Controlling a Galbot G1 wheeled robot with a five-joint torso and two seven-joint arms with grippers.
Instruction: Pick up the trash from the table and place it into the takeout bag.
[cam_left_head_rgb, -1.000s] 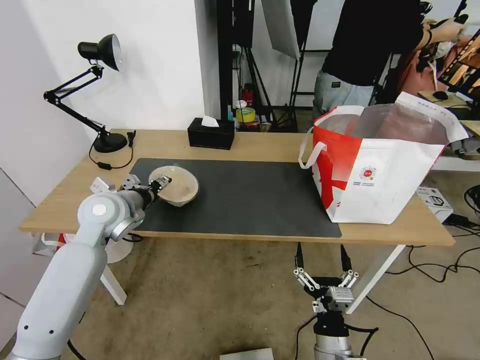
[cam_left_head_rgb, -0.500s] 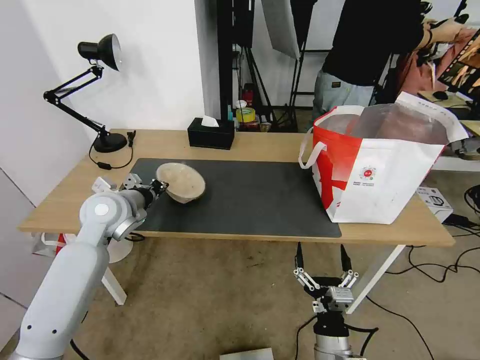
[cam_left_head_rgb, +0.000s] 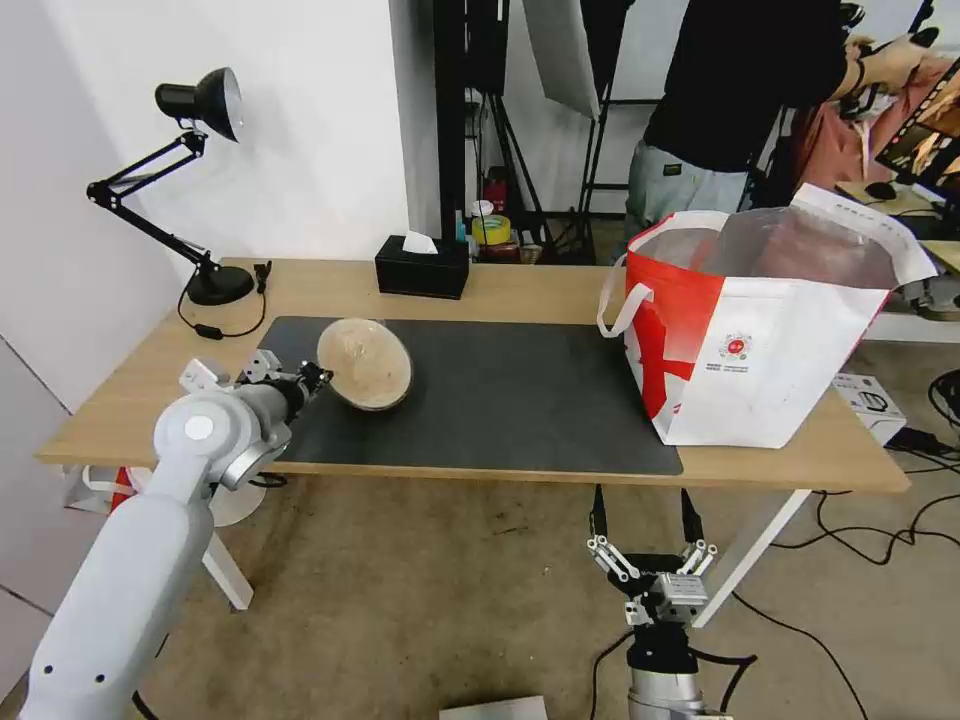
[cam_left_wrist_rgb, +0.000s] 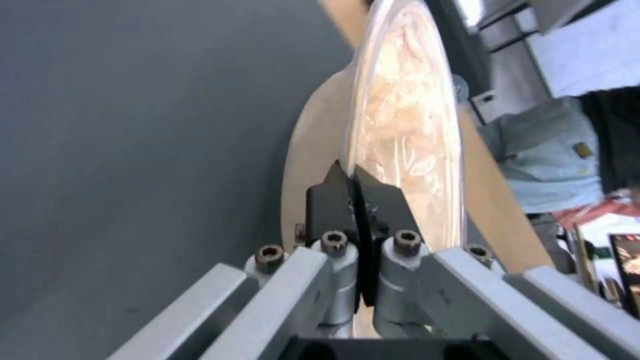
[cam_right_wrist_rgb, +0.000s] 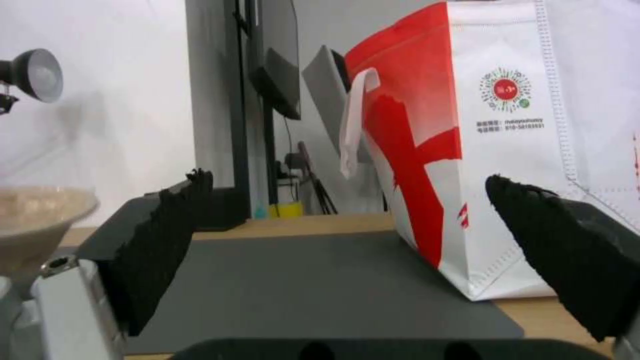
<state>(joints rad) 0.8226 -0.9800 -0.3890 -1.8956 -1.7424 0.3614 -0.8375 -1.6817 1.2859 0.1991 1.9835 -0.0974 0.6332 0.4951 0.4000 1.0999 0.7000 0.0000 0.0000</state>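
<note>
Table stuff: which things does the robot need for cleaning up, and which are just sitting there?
Needed: beige paper bowl pinched by the left gripper; takeout bag.
Just sitting: desk lamp; black tissue box; right gripper, open, parked in front of the table.

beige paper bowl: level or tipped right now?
Tipped. The beige paper bowl is tilted moderately over the dark grey mat, its mouth turned toward the camera, the left gripper shut on its rim.

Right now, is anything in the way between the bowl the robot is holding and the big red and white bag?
Nothing visible is. The left gripper is shut on the beige paper bowl's rim, tilted over the dark grey mat. From there to the takeout bag, the mat is bare. The black tissue box sits farther back, off that path.
</note>
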